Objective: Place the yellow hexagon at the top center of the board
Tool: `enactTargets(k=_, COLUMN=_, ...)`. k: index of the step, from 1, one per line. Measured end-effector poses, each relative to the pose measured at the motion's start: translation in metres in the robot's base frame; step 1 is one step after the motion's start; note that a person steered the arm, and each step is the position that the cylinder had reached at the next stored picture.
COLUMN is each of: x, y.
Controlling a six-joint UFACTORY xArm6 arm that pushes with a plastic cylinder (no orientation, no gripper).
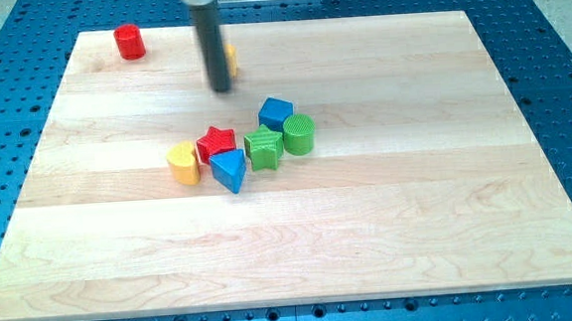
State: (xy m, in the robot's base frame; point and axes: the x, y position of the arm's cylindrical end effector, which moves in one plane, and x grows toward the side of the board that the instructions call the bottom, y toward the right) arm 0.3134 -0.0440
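My tip (221, 88) beside yellow hexagon (230, 58)

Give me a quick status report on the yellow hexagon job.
My tip at top center, touching the yellow hexagon. Hexagon mostly hidden behind the rod, near the board's top edge. Nothing in the way; red cylinder far left.

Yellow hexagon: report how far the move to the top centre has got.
Looks done: the yellow hexagon already sits near the view's top, close to the centre of the board, apart from the cluster around the red star.
In hand: my tip is right beside it, on its left, with the rod covering most of it.
Left: perhaps a small final nudge; contact cannot be judged.
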Motion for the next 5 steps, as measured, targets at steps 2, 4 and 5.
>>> enactTargets(k=2, x=0.012, y=-0.053)
enactTargets(k=4, x=-0.039, y=0.010)
enactTargets(k=5, x=-0.050, y=0.028)
